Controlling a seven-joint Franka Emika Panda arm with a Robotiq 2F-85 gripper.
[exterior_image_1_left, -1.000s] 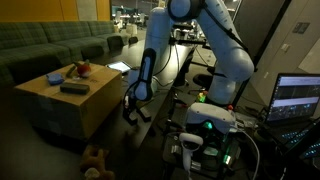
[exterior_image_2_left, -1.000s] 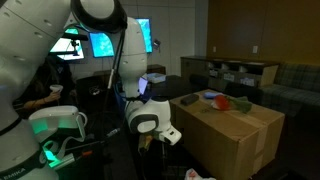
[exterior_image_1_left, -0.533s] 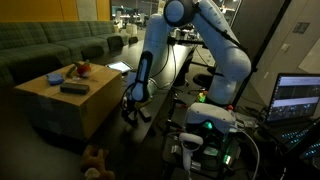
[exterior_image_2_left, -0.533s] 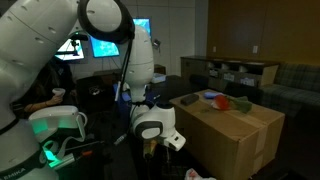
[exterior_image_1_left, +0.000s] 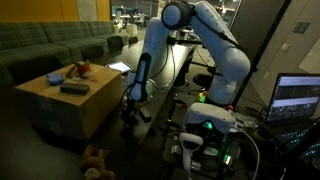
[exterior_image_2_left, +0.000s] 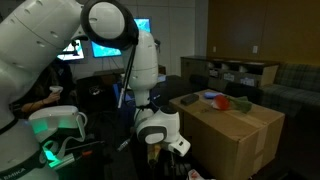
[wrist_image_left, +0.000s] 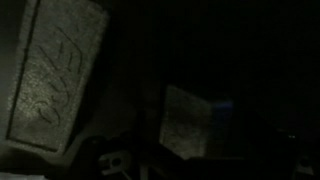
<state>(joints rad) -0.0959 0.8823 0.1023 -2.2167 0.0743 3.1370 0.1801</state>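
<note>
- Hanging low just beside the side edge of the cardboard box, the gripper has its jaws spread wide, gripping nothing.
- Stuffed toy lies on the table near the box's bottom corner, apart from the gripper.

We are in a dim room. In an exterior view a green sofa runs along the far side, and glass above it shows a lit office beyond. The floor is dark. A laptop screen glows at the edge. In an exterior view we see monitors shining blue beside a grey wall, a low shelf under that wall, and green cushions next to it.
</note>
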